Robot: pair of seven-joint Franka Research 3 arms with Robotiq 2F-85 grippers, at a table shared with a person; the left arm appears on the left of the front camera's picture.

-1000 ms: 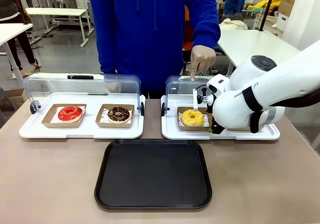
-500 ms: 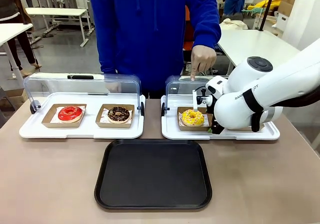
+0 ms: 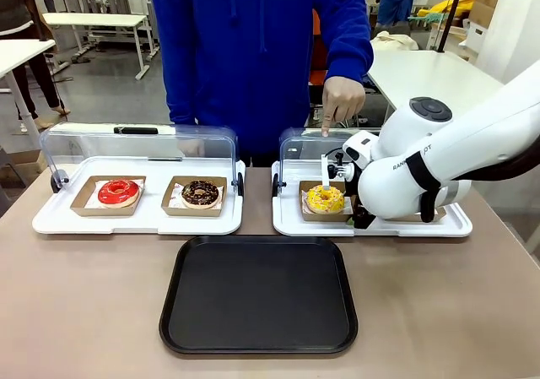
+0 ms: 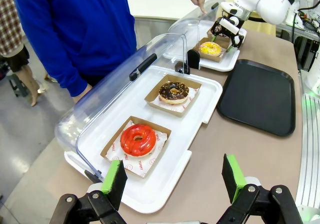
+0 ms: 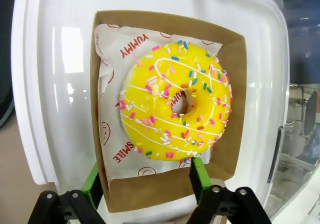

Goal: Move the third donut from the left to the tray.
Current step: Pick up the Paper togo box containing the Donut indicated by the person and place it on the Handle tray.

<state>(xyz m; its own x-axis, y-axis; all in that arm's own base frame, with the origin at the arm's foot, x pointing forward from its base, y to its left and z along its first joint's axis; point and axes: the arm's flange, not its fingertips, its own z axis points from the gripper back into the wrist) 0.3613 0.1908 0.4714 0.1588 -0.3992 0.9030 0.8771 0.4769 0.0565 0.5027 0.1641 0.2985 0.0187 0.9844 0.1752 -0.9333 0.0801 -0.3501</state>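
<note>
The third donut from the left [image 3: 325, 197] is a yellow-glazed ring with sprinkles in a brown cardboard holder [image 5: 227, 109], on the right white display tray [image 3: 456, 224]. My right gripper [image 5: 146, 180] is low at the holder's near end. One green pad [image 5: 92, 184] is outside the holder's side wall and the other finger [image 5: 200, 176] is inside it by the donut [image 5: 172, 104]. The fingers stand wide apart, open. The tray [image 3: 257, 295] is black and bare at the table's front centre. My left gripper [image 4: 173, 176] hangs open above the table's left end.
A person in blue holds up the right display's clear lid [image 3: 304, 147] with a hand [image 3: 342, 100]. The left white display [image 3: 135, 219] holds a red donut [image 3: 118, 192] and a chocolate donut [image 3: 200, 193] under its raised lid.
My right arm has edged a little to the left, closer over the yellow donut's holder. The person's hand, the lids and the donuts have stayed put.
</note>
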